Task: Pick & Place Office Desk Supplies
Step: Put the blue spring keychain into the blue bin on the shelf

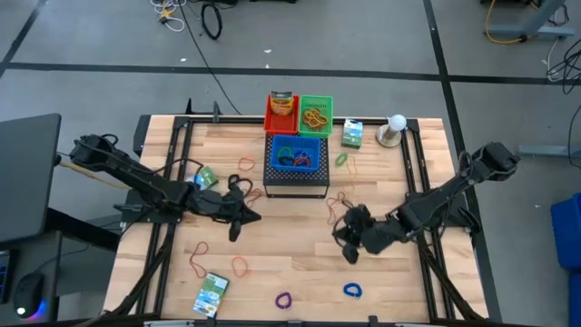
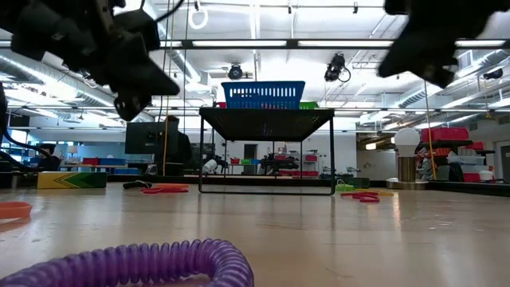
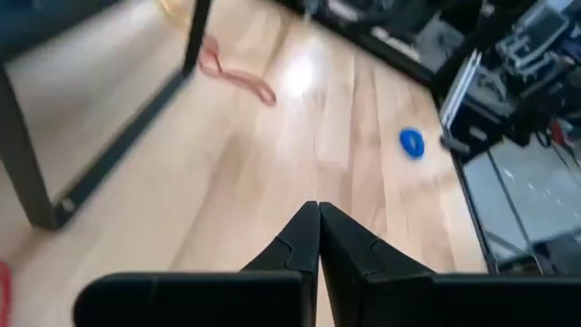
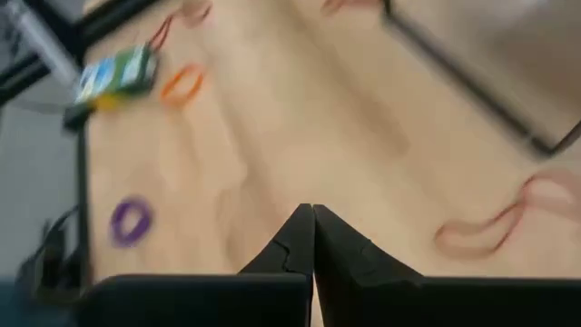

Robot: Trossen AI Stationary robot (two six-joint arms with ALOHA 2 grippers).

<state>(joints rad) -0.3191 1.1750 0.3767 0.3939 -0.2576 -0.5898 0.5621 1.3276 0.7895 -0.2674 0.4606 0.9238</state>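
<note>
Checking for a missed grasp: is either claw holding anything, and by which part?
Nothing is held. The left claw and the right claw are both shut with fingertips meeting on nothing, above bare table.

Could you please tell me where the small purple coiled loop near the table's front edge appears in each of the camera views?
High view: the small purple coiled loop lies near the table's front edge, about centre.
Low view: it fills the bottom foreground, close to the camera.
Left wrist view: not in it.
Right wrist view: it lies on the wood, off to one side.
Shared landmark: the big black perforated box, whose legs show in the low view.
</note>
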